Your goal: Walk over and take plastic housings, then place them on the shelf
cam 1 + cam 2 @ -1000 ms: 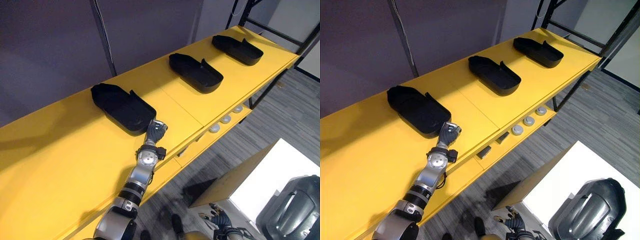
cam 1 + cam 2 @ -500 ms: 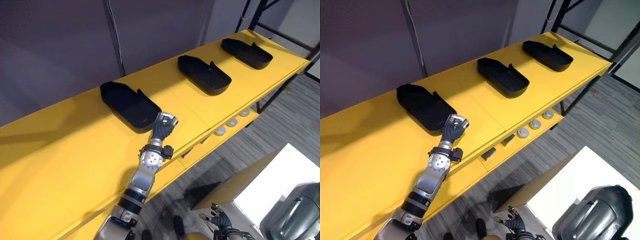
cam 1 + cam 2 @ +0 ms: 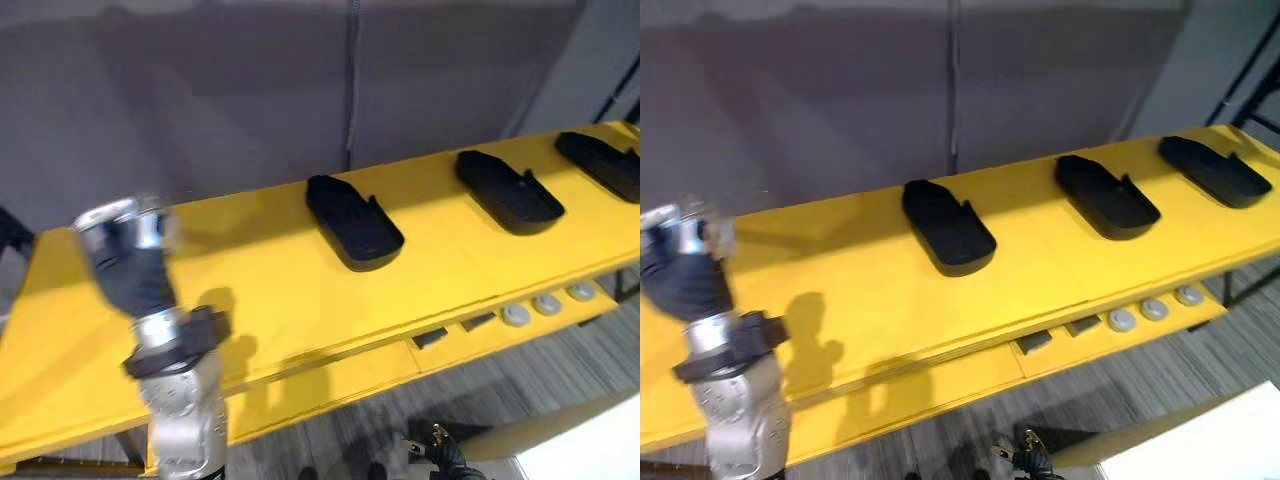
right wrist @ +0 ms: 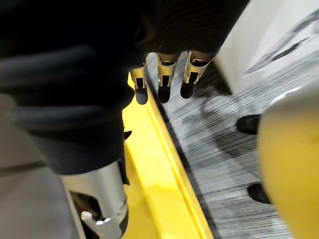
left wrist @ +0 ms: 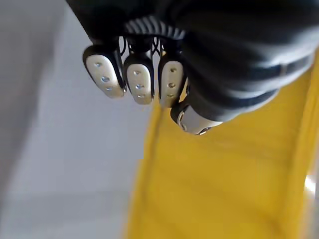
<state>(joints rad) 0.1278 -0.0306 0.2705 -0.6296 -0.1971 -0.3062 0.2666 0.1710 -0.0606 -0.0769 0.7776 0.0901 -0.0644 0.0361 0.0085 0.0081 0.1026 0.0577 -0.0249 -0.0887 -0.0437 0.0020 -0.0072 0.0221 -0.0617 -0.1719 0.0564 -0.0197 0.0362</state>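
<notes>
Left hand [image 3: 128, 262], curled and empty, hangs above the shelf's [image 3: 280, 290] left end; withdraw it away from the nearest housing [image 3: 352, 220], avoiding a nudge.

- Housings [image 3: 353, 222]: 3 shells of black plastic, smooth, with a dull sheen.
- Shelf [image 3: 270, 290]: smooth yellow painted top, satin.
- Left hand [image 5: 224, 64]: matt dark ribbed cover; fingers [image 5: 137, 79] of silver metal, smooth, dotted with small rivets.
- Right hand [image 4: 164, 74]: silver fingers with dark matt tips.
- Floor [image 4: 219, 144]: grey wood-look planks, smooth and streaked.
- Discs [image 3: 545, 305]: pale grey, smooth.
</notes>
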